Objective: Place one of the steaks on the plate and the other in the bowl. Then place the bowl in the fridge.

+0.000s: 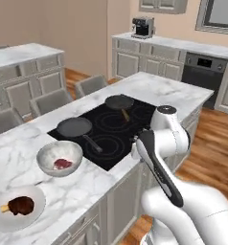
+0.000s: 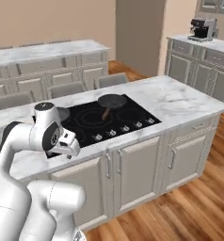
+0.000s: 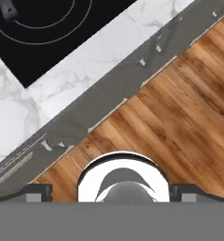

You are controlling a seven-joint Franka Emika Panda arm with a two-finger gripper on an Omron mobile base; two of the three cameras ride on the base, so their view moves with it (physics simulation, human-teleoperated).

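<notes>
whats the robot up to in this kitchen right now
The arm is holding nothing: its gripper is open, looking down over the island's edge at the wood floor. On the marble island, one steak already lies in the speckled bowl, and the other, darker piece sits on the plate. Two pans rest on the black cooktop. The bowl has not been picked up for the fridge yet.

On the marble desk [image 1: 101,182] lie two dark frying pans, one near [image 1: 75,127] and one farther back [image 1: 119,101], both on one black cooktop [image 1: 111,128]. There is one speckled bowl [image 1: 59,158] holding one pink steak [image 1: 62,163], and one plate [image 1: 16,207] carrying one dark browned piece of meat [image 1: 20,205]. One coffee machine [image 1: 142,27] stands on the far counter, with one built-in oven [image 1: 204,72] below it. Three grey chair backs show beyond the desk.
</notes>
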